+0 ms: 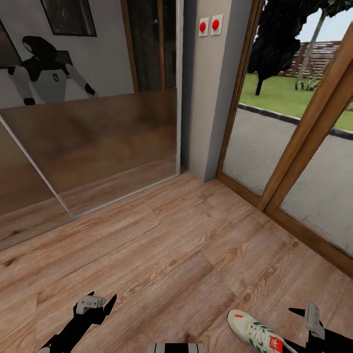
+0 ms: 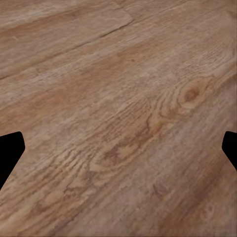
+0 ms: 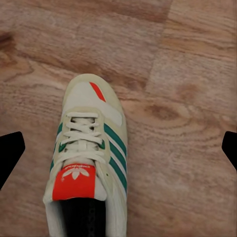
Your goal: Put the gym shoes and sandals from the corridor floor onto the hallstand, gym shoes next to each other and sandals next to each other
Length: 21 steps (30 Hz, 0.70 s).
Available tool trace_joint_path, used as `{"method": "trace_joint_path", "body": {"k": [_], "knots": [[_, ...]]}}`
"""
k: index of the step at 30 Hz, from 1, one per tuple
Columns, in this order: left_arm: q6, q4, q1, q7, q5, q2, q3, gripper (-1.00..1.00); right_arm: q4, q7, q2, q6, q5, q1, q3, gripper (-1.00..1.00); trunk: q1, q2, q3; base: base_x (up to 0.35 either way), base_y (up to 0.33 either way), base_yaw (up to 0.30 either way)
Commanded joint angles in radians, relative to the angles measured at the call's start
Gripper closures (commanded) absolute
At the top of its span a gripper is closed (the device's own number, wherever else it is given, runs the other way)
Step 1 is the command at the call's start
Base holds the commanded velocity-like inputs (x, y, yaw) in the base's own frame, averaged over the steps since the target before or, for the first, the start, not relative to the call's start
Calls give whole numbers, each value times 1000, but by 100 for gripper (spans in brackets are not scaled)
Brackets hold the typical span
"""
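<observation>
Down on the wooden floor [image 1: 162, 245] at the near right: one gym shoe [image 1: 255, 331], lying upright on its sole, toe pointing far-left, heel cut off by the near edge of the head view. Cream-white upper with green side stripes, white laces, a red-orange tongue label bearing a white logo, and a small red-orange mark on the toe; dark opening at the heel end. Sitting just left of the right pincer [image 1: 306, 314], apart from it, not gripped. From the right wrist view, the same shoe [image 3: 89, 158] between the two dark fingertips [image 3: 10, 155], which stand wide apart with nothing between them but shoe and floor. Left pincer [image 1: 100, 304] hovering at the near left, likewise spread wide over bare planks [image 2: 118, 118], holding nothing. Far left: a mirrored sliding door [image 1: 88, 147]. Far right: a wood-framed glass door [image 1: 304, 162] onto lawn and paving.
</observation>
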Motion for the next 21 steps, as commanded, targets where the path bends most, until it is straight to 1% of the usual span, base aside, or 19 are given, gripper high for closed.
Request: {"method": "trace_joint_path", "body": {"k": [1,21], "knots": [[0,0,0,0,0,0,0,-100,0,0,0,0,0,0,0,-100,0,0,0,0,-40,0],[0,0,0,0,0,0,0,-100,0,0,1,-1,0,0,0,-100,0,0,0,0,-14,0]]}}
